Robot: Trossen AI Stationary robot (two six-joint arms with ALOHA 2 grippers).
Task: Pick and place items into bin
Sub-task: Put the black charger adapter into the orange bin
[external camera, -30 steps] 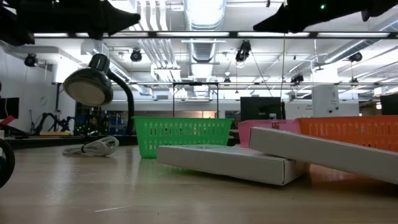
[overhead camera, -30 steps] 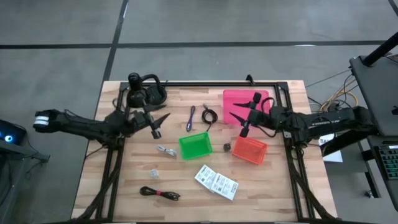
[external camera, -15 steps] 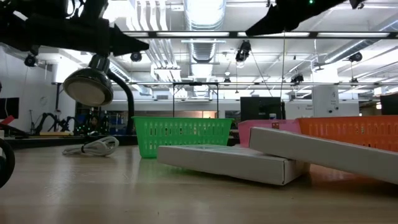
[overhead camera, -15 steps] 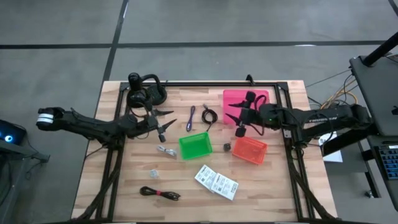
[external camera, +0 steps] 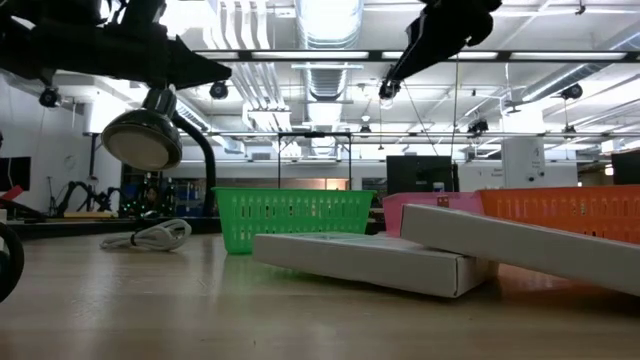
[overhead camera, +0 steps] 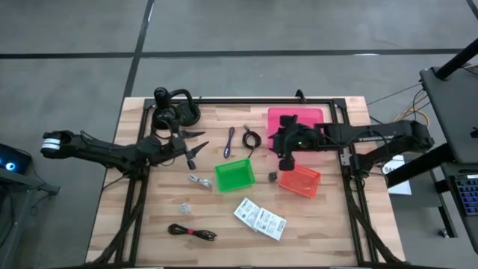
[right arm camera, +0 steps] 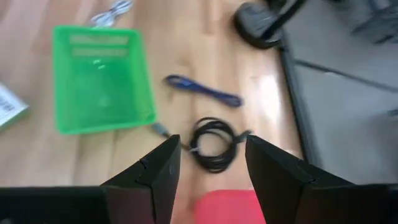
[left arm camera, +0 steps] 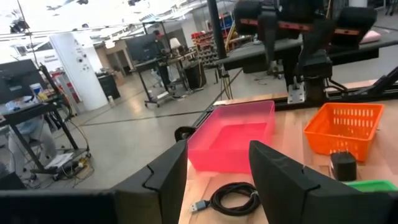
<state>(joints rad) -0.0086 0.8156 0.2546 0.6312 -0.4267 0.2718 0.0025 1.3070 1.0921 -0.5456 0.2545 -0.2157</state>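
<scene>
Since a second ago the right hand (overhead camera: 286, 142) has shifted a little toward the front to hang above the near edge of the pink bin (overhead camera: 302, 118), while the left hand (overhead camera: 192, 143) has crept a little toward the middle of the table (overhead camera: 328, 224). Both hands are parted and carry nothing; through each wrist camera you look between two spread dark fingers at open space.

From the right hand outward, the coiled black cable (right arm camera: 213, 144) lies on the wood just beside the pink bin, with the purple cable (right arm camera: 203, 91) a bit farther on and the green bin (right arm camera: 101, 78) beyond that. From the left hand outward, the same black coil (left arm camera: 235, 200) sits ahead of it, the black desk lamp stands behind it at the table's back edge, and a small silver piece (overhead camera: 199, 180) rests nearer the front. The white packets (overhead camera: 260, 217) and the black-red cable (overhead camera: 191, 232) lie well apart from both hands, toward the front.

To my eye this is the reach before a pick, the right hand lining up on the black coil. Next it would need to come down over the coil and close on a strand.
</scene>
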